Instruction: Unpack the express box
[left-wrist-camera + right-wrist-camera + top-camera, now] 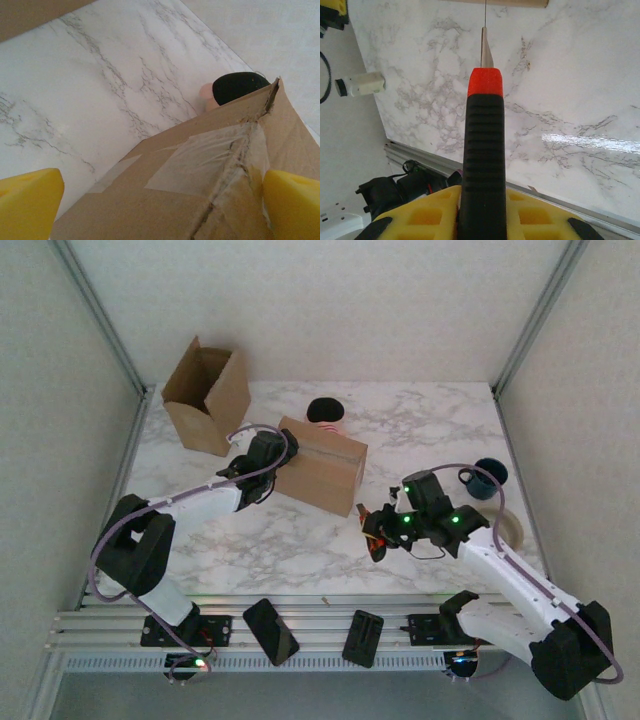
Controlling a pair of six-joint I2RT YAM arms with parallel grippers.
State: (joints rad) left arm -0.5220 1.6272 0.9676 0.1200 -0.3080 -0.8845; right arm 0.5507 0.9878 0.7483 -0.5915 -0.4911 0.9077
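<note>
From above, a sealed brown cardboard express box (322, 466) sits at the middle of the white marble table (440, 430). An open, empty brown carton (205, 393) stands at upper left, and a dark teal mug (487, 478) at right. The left gripper (262, 462) is at the box's left end. The right gripper (385, 525) is lower right of the box.

At the left wrist, the yellow fingers (27, 200) are spread wide at the bottom corners, either side of the box's torn edge and its clear tape strip (200, 157).

At the right wrist, the jaws clamp a black ribbed utility knife with an orange collar (484, 145), its blade pointing to the top of the frame.
</note>
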